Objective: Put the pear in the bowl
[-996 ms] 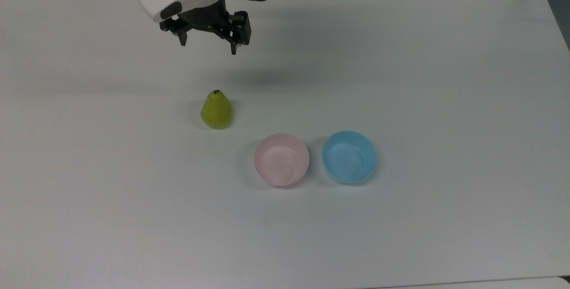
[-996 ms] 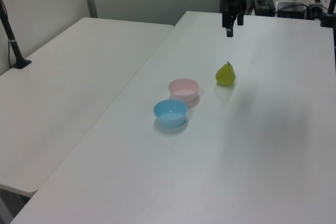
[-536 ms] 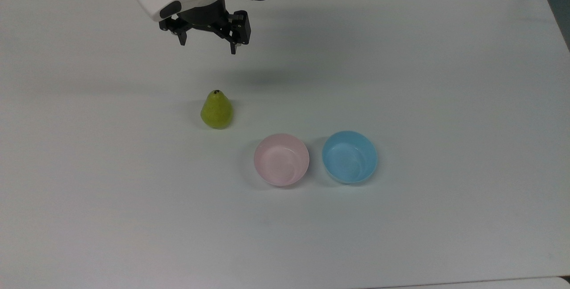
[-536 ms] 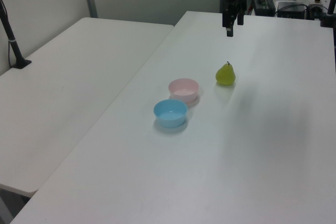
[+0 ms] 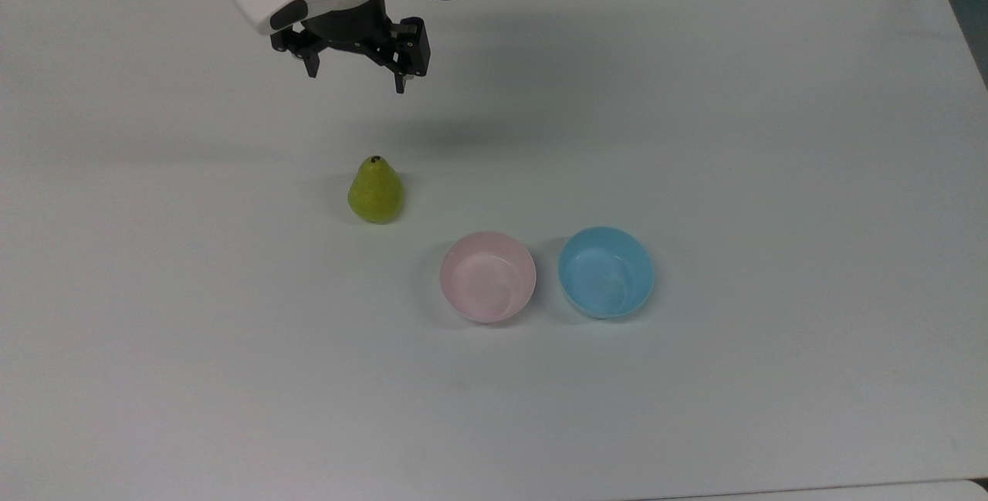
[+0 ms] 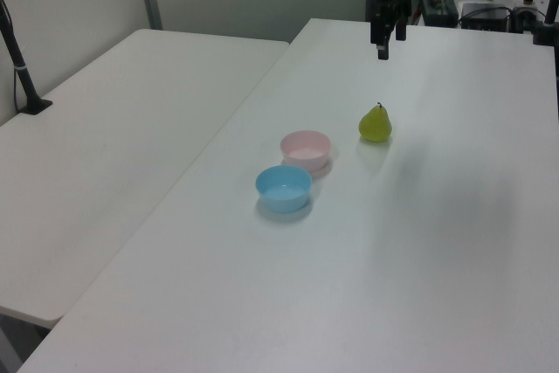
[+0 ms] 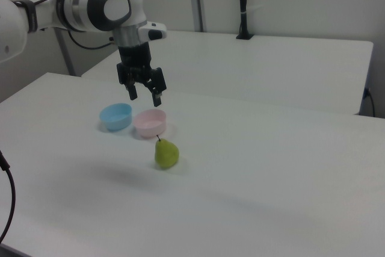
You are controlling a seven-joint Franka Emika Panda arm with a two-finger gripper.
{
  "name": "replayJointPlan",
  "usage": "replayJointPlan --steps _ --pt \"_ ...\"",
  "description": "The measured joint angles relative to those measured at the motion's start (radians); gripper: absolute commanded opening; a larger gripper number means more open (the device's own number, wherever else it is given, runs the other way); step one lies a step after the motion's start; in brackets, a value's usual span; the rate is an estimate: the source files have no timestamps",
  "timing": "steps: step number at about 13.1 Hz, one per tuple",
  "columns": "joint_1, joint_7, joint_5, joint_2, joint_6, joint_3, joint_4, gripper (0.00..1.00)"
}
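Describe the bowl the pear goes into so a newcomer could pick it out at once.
On the white table, two small bowls sit side by side. The target bowl is the one nearer the pear. It is pale pink; the other bowl is light blue.

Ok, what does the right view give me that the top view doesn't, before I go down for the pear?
Right view alone: the height gap, with the open gripper hanging well above the table, and the arm's upper links. Top view alone: the flat layout, with the pear to the top view's left of the pink bowl, and the blue bowl just right of that. Both: pear upright and free on the table, both bowls empty, fingers spread.
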Motion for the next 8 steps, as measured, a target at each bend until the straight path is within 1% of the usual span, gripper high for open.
replayJointPlan --steps 4,8 --pt "0.0 -0.005 0.0 0.007 0.0 0.0 -0.003 1.0" --pt "0.001 -0.06 0.0 0.034 0.0 0.001 -0.008 1.0"
